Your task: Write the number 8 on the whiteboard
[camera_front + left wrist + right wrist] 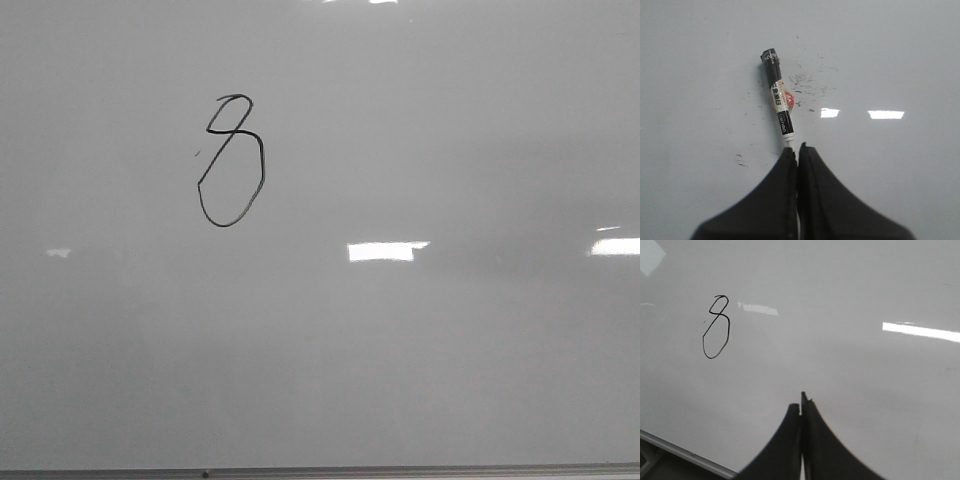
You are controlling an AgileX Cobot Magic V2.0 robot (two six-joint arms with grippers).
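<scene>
A thin black hand-drawn number 8 [231, 160] stands on the whiteboard [420, 340], upper left of the front view; it also shows in the right wrist view [716, 328]. My left gripper [796, 148] is shut on a marker [779, 102], black and white with a red spot on its label, which points away from the fingers over the board. My right gripper [801, 402] is shut and empty, over bare board to the right of the 8. No gripper shows in the front view.
The board's grey frame edge runs along the front [320, 472] and shows in the right wrist view [685, 454]. Small black smudges [807, 85] mark the board beside the marker. Bright light reflections [381, 251] lie on the board.
</scene>
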